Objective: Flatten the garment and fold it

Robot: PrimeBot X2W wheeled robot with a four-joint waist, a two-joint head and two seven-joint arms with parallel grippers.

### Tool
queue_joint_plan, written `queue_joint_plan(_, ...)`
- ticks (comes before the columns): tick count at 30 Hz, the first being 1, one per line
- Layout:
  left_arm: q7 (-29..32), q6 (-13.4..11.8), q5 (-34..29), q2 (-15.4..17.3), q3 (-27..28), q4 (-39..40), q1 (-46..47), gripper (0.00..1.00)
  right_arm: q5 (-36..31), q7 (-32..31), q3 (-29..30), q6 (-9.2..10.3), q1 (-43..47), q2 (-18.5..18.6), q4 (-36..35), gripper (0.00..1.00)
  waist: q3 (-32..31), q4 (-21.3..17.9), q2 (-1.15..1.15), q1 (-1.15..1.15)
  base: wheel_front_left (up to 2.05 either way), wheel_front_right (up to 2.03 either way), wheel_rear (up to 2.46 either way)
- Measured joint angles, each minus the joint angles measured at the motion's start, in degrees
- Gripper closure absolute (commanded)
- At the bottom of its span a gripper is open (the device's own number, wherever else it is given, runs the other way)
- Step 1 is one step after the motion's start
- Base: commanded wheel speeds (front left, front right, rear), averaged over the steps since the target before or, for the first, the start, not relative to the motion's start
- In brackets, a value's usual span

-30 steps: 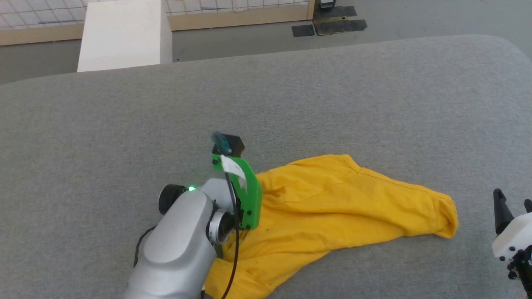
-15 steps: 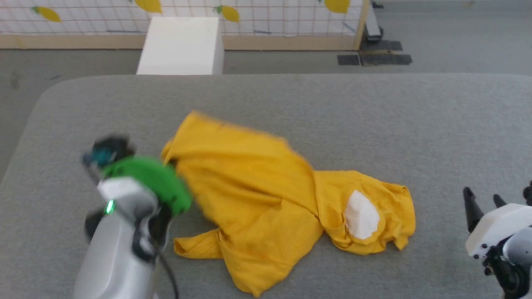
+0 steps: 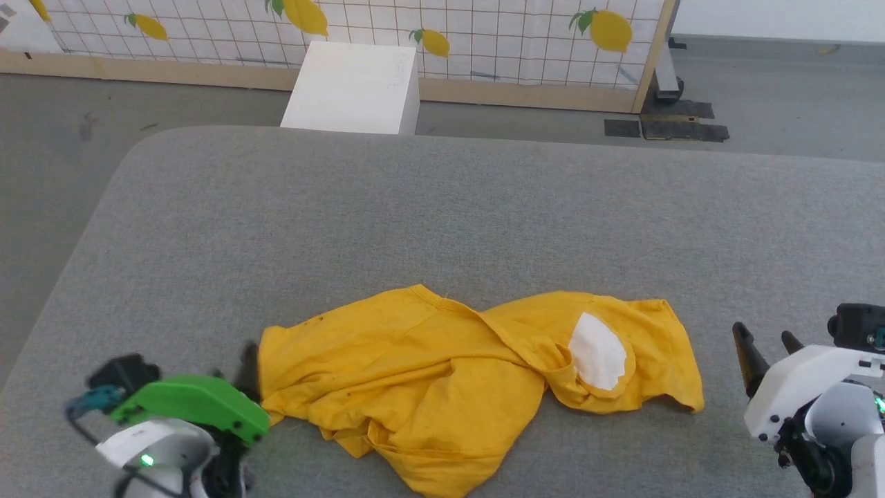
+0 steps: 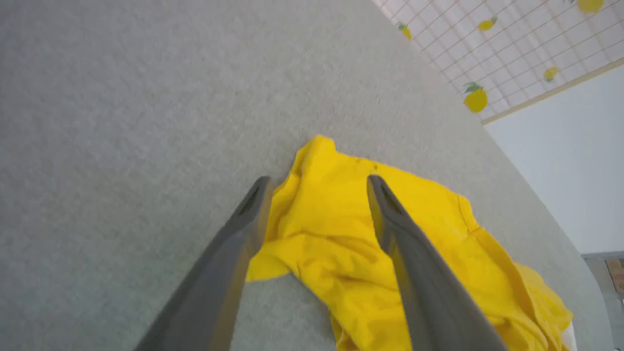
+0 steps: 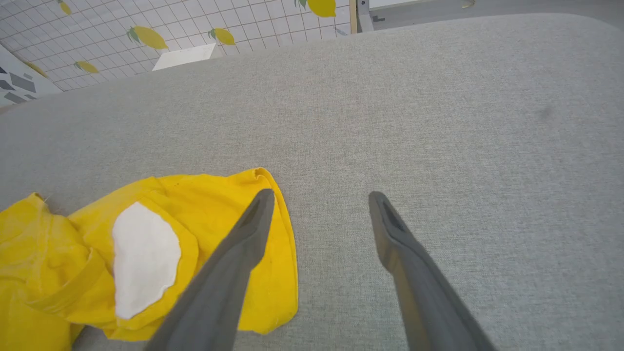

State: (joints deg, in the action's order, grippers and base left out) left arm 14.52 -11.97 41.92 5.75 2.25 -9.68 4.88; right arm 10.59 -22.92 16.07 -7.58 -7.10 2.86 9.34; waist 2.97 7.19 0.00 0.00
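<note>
Fingers on my right gripper (image 3: pixel 763 333) spread in head view, just right of crumpled mustard-yellow cotton T-shirt (image 3: pixel 442 366) on grey fabric surface (image 3: pixel 442 207). Left wrist: left gripper (image 4: pixel 317 180) spread, T-shirt edge between fingers, nothing pinched. Right wrist: one finger overlaps hem by white patch (image 5: pixel 144 258).

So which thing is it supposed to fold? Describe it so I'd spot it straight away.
Find the big grey padded table. Near its front edge lies a crumpled T-shirt. Unlike the plain white box on the floor beyond the table, it is mustard yellow, with a white patch near its right end.
</note>
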Motion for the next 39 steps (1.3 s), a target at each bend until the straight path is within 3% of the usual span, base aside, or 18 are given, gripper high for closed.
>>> queue_joint_plan(4, -12.0, 3.9, -6.0, 3.2, -0.1, 3.9, -0.6, 0.0, -0.5, -1.0, -1.2, 0.0, 1.5, 0.0, -0.8, 0.0, 0.2, -0.1, 0.0, 0.0, 0.0, 0.0, 0.0)
queue_joint_plan(5, -22.4, 5.6, -11.8, 4.7, -0.9, 4.5, -2.3, 0.0, -2.0, -3.6, -2.2, 0.0, 2.7, 0.0, -1.0, 0.0, 0.4, -0.1, 0.0, 0.0, 0.0, 0.0, 0.0)
queue_joint_plan(8, -27.6, 6.4, -15.2, 4.6, -1.8, 4.0, -3.7, 0.0, -3.4, -6.9, -2.9, 0.0, 3.2, 0.0, -1.0, 0.0, 0.8, -0.1, 0.0, 0.0, 0.0, 0.0, 0.0)
queue_joint_plan(16, -29.2, 7.7, -20.2, 1.6, -1.1, 6.0, -3.9, 0.0, -9.7, -17.0, -5.6, 0.0, 0.8, 0.1, 1.9, 0.0, 2.8, 0.6, 0.0, 0.0, 0.0, 0.0, 0.0)
queue_joint_plan(26, -29.2, 9.7, -22.9, -1.2, 0.6, 6.0, -3.9, 0.0, -9.9, -21.0, -10.8, 0.1, -1.1, 1.5, 4.0, 0.0, 5.1, 2.6, 0.0, 0.0, 0.0, 0.0, 0.0)
queue_joint_plan(27, -29.2, 9.8, -22.9, -1.4, 0.7, 5.7, -3.9, 0.0, -9.4, -21.4, -11.0, 0.09, -1.1, 1.6, 4.0, 0.59, 5.2, 2.6, 0.0, 0.0, 0.0, 0.0, 0.0)
queue_joint_plan(28, -29.2, 10.0, -23.0, -1.5, 0.9, 5.5, -3.9, 0.0, -8.9, -21.5, -11.2, 0.1, -1.2, 1.8, 3.9, 1.0, 5.2, 2.6, 0.0, 0.0, 0.0, 0.0, 0.0)
queue_joint_plan(34, -28.9, 11.5, -22.9, -1.8, 0.6, 2.2, -3.8, 0.0, -5.6, -20.6, -10.0, 0.02, -1.2, 1.2, 2.1, 1.0, 4.6, 1.6, 0.0, 0.0, 0.0, 0.0, 0.0)
queue_joint_plan(39, -18.0, 13.4, -21.7, 0.4, -1.2, -0.5, 0.6, 0.0, -4.9, -19.7, -7.3, 0.01, -1.2, 1.6, -3.4, 1.0, 4.4, 0.6, 0.0, 0.0, 0.0, 0.0, 0.0)
